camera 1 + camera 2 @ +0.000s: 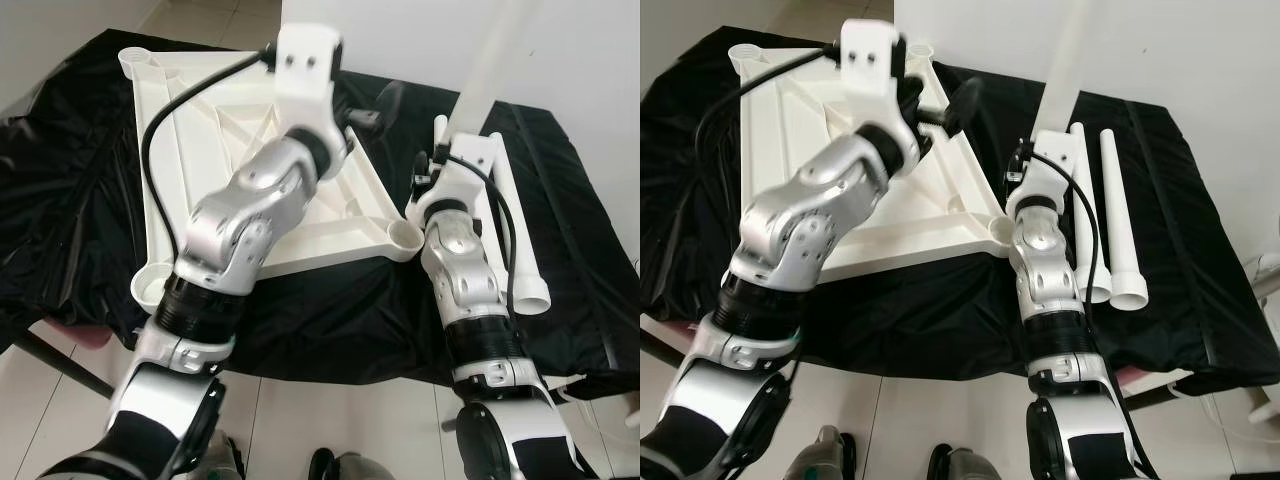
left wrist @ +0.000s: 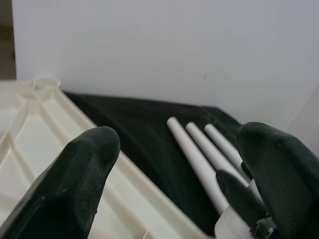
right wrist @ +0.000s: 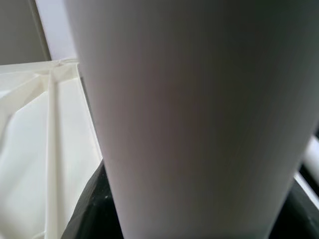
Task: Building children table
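The white children's table top [image 1: 200, 130] lies upside down on a black cloth, its ribs and corner sockets facing up. My left gripper [image 1: 375, 108] hovers open over the top's far right edge, with nothing between its fingers [image 2: 79, 184]. My right gripper [image 1: 443, 150] is shut on a white table leg [image 1: 490, 60], holding it upright just behind the near right corner socket [image 1: 405, 237]. The leg [image 3: 189, 114] is very close in the right wrist view. Loose white legs [image 1: 1110, 210] lie side by side on the cloth to the right.
The black cloth [image 1: 80, 200] covers a low work surface whose front edge runs just before my body. A white wall [image 1: 1200, 50] stands behind. Pale floor tiles [image 1: 330, 420] lie below, and a white object [image 1: 1265, 275] sits at the far right edge.
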`<state>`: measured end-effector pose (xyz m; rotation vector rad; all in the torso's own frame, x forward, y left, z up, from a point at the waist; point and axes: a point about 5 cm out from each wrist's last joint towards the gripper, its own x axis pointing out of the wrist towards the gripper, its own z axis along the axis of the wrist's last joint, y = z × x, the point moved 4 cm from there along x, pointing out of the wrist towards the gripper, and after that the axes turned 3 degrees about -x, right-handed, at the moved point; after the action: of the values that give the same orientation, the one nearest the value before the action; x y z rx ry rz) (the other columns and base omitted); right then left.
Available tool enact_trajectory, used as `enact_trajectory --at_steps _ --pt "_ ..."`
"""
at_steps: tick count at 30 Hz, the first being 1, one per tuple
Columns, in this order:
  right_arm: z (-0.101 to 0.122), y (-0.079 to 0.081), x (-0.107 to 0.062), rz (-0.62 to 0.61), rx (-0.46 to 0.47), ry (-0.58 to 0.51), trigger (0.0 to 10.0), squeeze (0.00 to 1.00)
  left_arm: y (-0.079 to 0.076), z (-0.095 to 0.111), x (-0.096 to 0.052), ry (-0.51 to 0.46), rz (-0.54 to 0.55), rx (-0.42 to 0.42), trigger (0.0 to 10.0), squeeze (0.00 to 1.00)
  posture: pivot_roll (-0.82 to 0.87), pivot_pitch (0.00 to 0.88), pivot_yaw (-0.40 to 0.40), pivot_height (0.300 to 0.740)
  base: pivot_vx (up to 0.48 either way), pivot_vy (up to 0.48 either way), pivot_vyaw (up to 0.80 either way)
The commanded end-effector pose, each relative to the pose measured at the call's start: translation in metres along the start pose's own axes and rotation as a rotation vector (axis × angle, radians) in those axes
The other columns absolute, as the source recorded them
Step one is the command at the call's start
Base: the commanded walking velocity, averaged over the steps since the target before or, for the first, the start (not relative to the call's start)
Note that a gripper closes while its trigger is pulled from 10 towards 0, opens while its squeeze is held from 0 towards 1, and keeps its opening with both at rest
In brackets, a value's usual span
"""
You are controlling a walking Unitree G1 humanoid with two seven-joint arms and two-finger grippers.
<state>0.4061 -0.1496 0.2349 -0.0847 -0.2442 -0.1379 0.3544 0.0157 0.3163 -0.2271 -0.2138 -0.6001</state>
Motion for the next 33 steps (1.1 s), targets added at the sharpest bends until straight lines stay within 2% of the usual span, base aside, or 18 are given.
enact_trajectory --at_steps 1,2,3,5,6,8,11,14,22,33 --pt "0.006 -0.003 -0.001 0.008 0.015 -0.037 10.0 0.0 -0.023 -0.006 -0.003 0.031 -0.208 0.024 10.0 0.0 0.12 0.121 -0.093 0.74 0.0 0.0 0.0" --pt "0.006 -0.003 -0.001 0.008 0.015 -0.037 10.0 0.0 -0.023 -0.006 -0.003 0.031 -0.208 0.024 10.0 0.0 0.12 0.121 -0.093 0.74 0.0 0.0 0.0" --pt "0.007 -0.002 -0.006 0.043 0.026 -0.06 10.0 0.0 -0.016 -0.026 -0.012 0.09 -0.203 0.05 10.0 0.0 0.11 0.125 -0.088 0.74 0.0 0.0 0.0" --pt "0.008 -0.001 -0.009 0.072 0.035 -0.081 10.0 0.0 -0.011 -0.04 -0.021 0.128 -0.205 0.078 10.0 0.0 0.11 0.13 -0.086 0.74 0.0 0.0 0.0" --pt "0.008 -0.001 -0.009 0.072 0.035 -0.081 10.0 0.0 -0.011 -0.04 -0.021 0.128 -0.205 0.078 10.0 0.0 0.11 0.13 -0.086 0.74 0.0 0.0 0.0" --pt "0.008 0.001 -0.012 0.102 0.041 -0.094 10.0 0.0 -0.009 -0.053 -0.029 0.161 -0.214 0.113 10.0 0.0 0.11 0.132 -0.083 0.74 0.0 0.0 0.0" --pt "0.008 0.002 -0.014 0.118 0.047 -0.097 10.0 0.0 -0.01 -0.061 -0.035 0.185 -0.237 0.138 10.0 0.0 0.11 0.138 -0.081 0.74 0.0 0.0 0.0" --pt "0.004 0.0 -0.016 0.138 0.052 -0.092 10.0 0.0 -0.014 -0.08 -0.05 0.249 -0.294 0.176 10.0 0.0 0.11 0.148 -0.079 0.74 0.0 0.0 0.0" --pt "-0.01 -0.004 -0.02 0.157 0.037 -0.056 10.0 0.0 -0.028 -0.093 -0.069 0.303 -0.398 0.181 10.0 0.0 0.12 0.156 -0.085 0.74 0.0 0.0 0.0" --pt "-0.026 -0.005 -0.026 0.2 0.025 -0.025 10.0 0.0 -0.038 -0.098 -0.077 0.335 -0.454 0.191 10.0 0.0 0.12 0.158 -0.087 0.74 0.0 0.0 0.0"
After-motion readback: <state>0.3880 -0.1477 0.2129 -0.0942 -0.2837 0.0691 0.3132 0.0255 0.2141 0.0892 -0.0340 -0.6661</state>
